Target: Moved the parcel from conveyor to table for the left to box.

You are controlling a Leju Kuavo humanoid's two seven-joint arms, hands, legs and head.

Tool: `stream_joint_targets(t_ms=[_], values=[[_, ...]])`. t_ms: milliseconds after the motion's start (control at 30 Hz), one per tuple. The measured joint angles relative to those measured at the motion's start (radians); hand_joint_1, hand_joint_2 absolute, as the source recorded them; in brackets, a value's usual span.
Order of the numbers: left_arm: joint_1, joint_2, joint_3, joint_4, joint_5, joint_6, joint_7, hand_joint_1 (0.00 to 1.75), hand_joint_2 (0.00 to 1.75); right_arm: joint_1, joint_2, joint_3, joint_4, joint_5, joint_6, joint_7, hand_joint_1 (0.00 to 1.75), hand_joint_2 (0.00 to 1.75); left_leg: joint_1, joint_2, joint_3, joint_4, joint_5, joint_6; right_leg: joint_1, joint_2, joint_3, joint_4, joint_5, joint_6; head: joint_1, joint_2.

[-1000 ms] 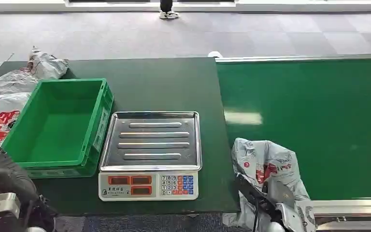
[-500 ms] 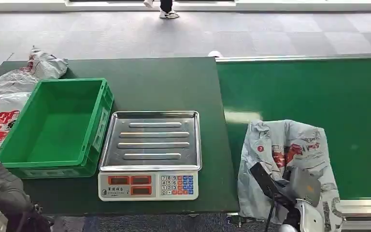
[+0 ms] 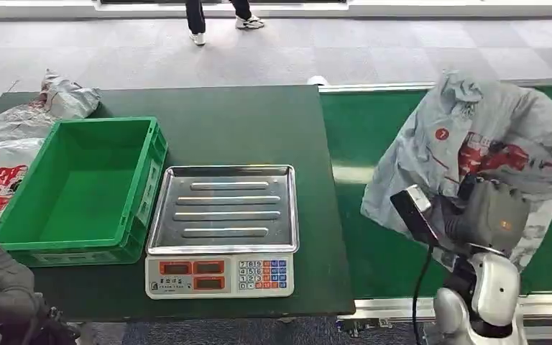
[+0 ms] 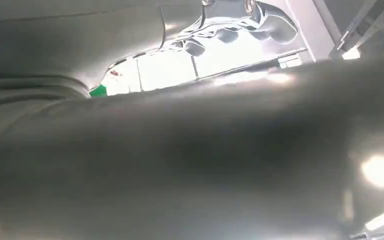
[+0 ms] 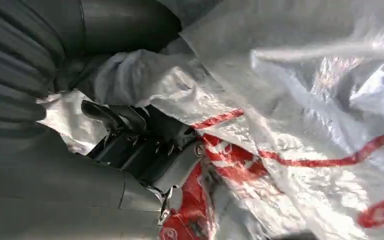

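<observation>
Green conveyor [image 3: 402, 144] abuts surface [image 3: 244, 122] right edge. Crate [image 3: 79, 188] at left edge, scale [image 3: 223, 226] at front edge, bare strip behind. Right hand [image 3: 485, 215], fingers [image 5: 112, 117] clamped on grey parcel [image 3: 474, 136], lifted over conveyor. Left hand [image 3: 0, 287] off front-left corner; fingers' state unreadable.

Grey carpet-tile floor [image 3: 374, 50] beyond dark green table [image 3: 244, 129]. Pale strip along far edge of floor, well beyond table. Person's legs [image 3: 198, 18] on floor past table's far side. Bright light patch right of table.
</observation>
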Motion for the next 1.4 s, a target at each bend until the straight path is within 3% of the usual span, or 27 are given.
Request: stream_joint_targets(t_ms=[233, 367, 467, 567, 800, 1167, 1233, 1400], values=[[-0.025, -0.001, -0.003, 0.026, 0.014, 0.001, -0.006, 0.00, 0.00, -0.281, -0.031, 0.123, 0.123, 0.016, 0.003, -0.017, 1.75, 1.75, 0.000, -0.002, -0.003, 0.000, 0.004, 0.000, 0.000, 0.000, -0.001, 0.001, 0.003, 0.000, 0.000, 0.000], [-0.059, -0.001, -0.006, 0.043, 0.037, 0.007, -0.011, 0.00, 0.00, -0.456, -0.021, 0.229, 0.241, 0.008, 0.008, -0.078, 1.75, 1.75, 0.001, -0.001, -0.005, 0.000, 0.006, -0.002, 0.000, 0.000, -0.003, 0.001, 0.006, -0.002, 0.000, 0.000], [-0.081, -0.001, -0.009, 0.060, 0.050, 0.022, -0.016, 0.00, 0.00, -0.572, 0.031, 0.335, 0.351, -0.047, 0.026, -0.123, 1.75, 1.75, 0.002, -0.001, -0.004, -0.001, 0.007, -0.003, 0.001, 0.001, -0.003, 0.002, 0.006, -0.002, 0.001, 0.000], [-0.105, -0.001, -0.016, 0.082, 0.070, 0.042, -0.031, 0.00, 0.00, -0.633, 0.138, 0.427, 0.506, -0.260, 0.022, -0.211, 1.75, 1.75, 0.004, -0.001, -0.003, -0.001, 0.008, -0.004, 0.004, 0.001, -0.004, 0.002, 0.006, -0.003, -0.001, 0.000], [-0.141, -0.001, -0.035, 0.119, 0.074, 0.057, -0.028, 0.00, 0.00, -0.639, 0.288, 0.487, 0.741, -0.689, 0.137, -0.419, 1.75, 1.75, 0.005, -0.005, -0.007, -0.001, 0.008, -0.005, 0.004, -0.002, -0.005, 0.002, 0.006, -0.004, 0.000, 0.000], [-0.163, -0.001, -0.050, 0.136, 0.069, 0.057, -0.021, 0.00, 0.00, -0.631, 0.352, 0.510, 0.827, -0.761, 0.212, -0.473, 1.75, 1.75, 0.004, -0.006, -0.008, 0.000, 0.008, -0.005, 0.003, -0.002, -0.006, 0.001, 0.006, -0.004, 0.000, 0.000], [-0.169, -0.001, -0.051, 0.141, 0.069, 0.054, -0.018, 0.00, 0.00, -0.624, 0.365, 0.511, 0.845, -0.838, 0.285, -0.512, 1.75, 1.75, 0.004, -0.005, -0.008, -0.001, 0.008, -0.005, 0.004, -0.002, -0.007, 0.001, 0.006, -0.004, 0.000, 0.000], [-0.178, -0.004, -0.051, 0.144, 0.066, 0.033, -0.009, 0.00, 0.00, -0.619, 0.368, 0.511, 0.889, -0.889, 0.317, -0.462, 1.69, 1.75, 0.004, -0.005, -0.008, -0.001, 0.008, -0.005, 0.004, -0.002, -0.007, 0.001, 0.006, -0.004, 0.000, 0.000]])
